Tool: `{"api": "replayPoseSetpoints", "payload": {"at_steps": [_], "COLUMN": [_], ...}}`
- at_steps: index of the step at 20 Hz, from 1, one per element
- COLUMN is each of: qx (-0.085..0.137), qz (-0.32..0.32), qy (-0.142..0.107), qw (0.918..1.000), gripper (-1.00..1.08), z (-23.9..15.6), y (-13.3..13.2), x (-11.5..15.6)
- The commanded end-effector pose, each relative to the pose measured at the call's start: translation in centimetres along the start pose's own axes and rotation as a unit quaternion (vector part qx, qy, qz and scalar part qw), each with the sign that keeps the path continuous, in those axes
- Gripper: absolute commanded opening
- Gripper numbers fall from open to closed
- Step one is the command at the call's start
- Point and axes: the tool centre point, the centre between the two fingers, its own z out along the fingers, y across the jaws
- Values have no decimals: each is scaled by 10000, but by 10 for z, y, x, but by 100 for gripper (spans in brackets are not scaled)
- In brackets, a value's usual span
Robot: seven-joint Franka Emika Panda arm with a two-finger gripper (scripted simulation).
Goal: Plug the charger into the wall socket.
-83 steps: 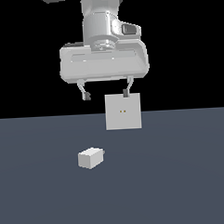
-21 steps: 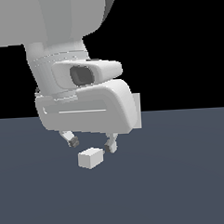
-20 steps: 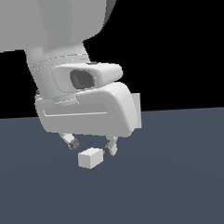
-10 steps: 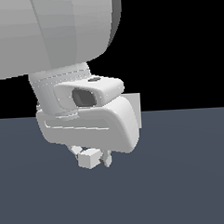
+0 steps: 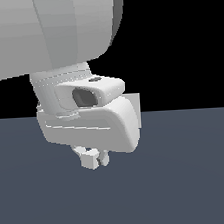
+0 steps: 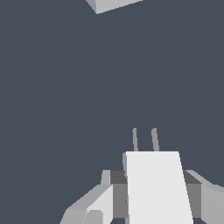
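Since the frames 1 s ago the arm has barely moved: its body fills about as much of the exterior view, and the gripper (image 5: 92,157) was already around the charger (image 5: 90,160). 4.2 s ago the hand hung high, well clear of the block, w/ the socket in full view; the charger itself sits at about the same spot on the floor.

Now: in the exterior view the charger shows as a small off-white block just under the hand, w/ a finger (image 5: 103,157) on its right side & another part of the gripper at its upper left. Wrist view: charger (image 6: 156,186) sits between the two fingers (image 6: 117,192), both sides look touching the block, so the jaws appear clamped on it. Two thin prongs (image 6: 145,139) stick out of the far face, pointing away from the hand, over bare dark floor (image 6: 65,87).

Socket (image 5: 136,108): mostly hidden behind the hand in the exterior view, only a pale strip shows at the hand's right edge, farther back. In the wrist view just a light-grey corner (image 6: 111,4) at the frame edge, well apart from the prongs. Holes not visible.
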Motion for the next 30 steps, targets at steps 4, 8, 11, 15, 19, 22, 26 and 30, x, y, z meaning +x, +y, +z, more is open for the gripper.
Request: {"api": "replayPoseSetpoints", "payload": {"at_steps": [4, 8, 11, 15, 19, 22, 26, 30], "qx": [34, 103, 175, 287, 406, 491, 588, 673], "qz": [-78, -246, -424, -704, -1004, -1218, -1461, -1670], "qy": [4, 11, 17, 29, 40, 46, 51, 50], "qw": [10000, 9996, 9989, 9971, 9941, 9913, 9875, 9836], "gripper": [-100, -100, -100, -100, -100, -100, -100, -100], "z": [-2, -7, -12, -20, -28, -34, -41, -46], "y": [2, 6, 11, 18, 26, 30, 35, 39], "x": [3, 8, 15, 26, 38, 47, 58, 67]}}
